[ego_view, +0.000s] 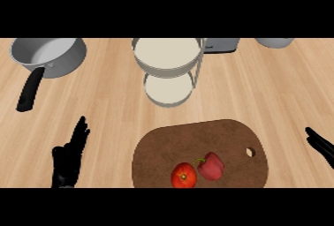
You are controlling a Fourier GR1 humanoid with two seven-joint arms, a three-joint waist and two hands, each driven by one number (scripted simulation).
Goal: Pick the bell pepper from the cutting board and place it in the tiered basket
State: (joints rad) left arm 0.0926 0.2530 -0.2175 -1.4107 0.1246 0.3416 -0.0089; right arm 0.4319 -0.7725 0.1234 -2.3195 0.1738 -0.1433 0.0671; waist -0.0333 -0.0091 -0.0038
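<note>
The red bell pepper (211, 166) lies on the brown cutting board (195, 141) near its lower edge, just beside a tomato (184, 175). The tiered basket (169, 66) stands further back on the wooden worktop (274, 88) — a saucepan (49, 56) sits at far left. The left hand (68, 156) rests at lower left, fingers straight, holding nothing; the right hand (321, 145) shows at the right edge — fingers extended, empty.

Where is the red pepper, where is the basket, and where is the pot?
bell pepper (211, 166), head view, on the middle of its red body.
tiered basket (168, 53), head view, on its upper tray's pale floor.
pot (65, 59), head view, on its grey outer wall.
</note>
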